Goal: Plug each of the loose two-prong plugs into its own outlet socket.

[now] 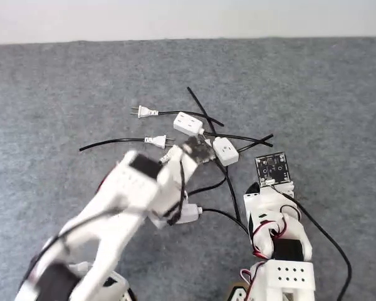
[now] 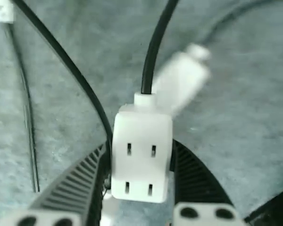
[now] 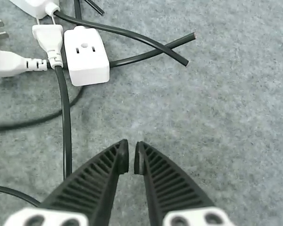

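Crossing cords (image 2: 154, 47) around gripped socket (image 2: 141, 160)

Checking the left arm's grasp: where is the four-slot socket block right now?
In the left wrist view the socket block sits between the fingers of the left gripper, its black cord leading away, another white socket block just behind it.

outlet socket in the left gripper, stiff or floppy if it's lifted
The outlet socket looks a rigid plastic block, so likely stiff. Its black cord curves loosely, so probably trails and tugs. Smooth sides may slip.
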Available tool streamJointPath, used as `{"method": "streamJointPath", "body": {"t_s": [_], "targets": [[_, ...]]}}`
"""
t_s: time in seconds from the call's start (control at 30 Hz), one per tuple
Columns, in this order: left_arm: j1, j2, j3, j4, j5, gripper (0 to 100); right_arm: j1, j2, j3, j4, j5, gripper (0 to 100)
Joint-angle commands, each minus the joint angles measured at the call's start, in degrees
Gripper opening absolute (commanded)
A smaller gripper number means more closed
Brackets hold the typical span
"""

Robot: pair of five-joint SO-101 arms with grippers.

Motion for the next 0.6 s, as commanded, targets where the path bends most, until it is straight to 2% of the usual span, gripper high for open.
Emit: {"method": "streamJointPath", "body": {"t_s": [0.0, 0.07, 0.17, 0.23, 0.37, 0.57], "targets": [[-0.09, -24.44, 4.18, -1.14, 7.91, 1, -0.40, -0.75, -0.70, -1.27, 0.62, 3.7], [-5.80, -24.79, 4.26, -0.79, 10.46, 2, -0.40, -0.75, -0.62, -1.19, 0.62, 3.7], [-13.27, -17.67, 4.26, -2.37, 7.91, 2, -0.40, -0.75, -0.62, -1.10, 0.62, 3.7], [-16.53, -11.34, 4.26, -7.12, 6.07, 2, -0.40, -0.66, -0.62, -1.10, 0.62, 3.7], [-18.90, 0.35, 2.51, -18.11, 6.68, 2, -0.40, -0.66, -0.62, -1.10, 0.62, 3.7], [-19.08, 15.38, -6.37, -19.78, 10.02, 2, -0.40, -0.66, -0.62, -1.10, 0.62, 3.7]]}}
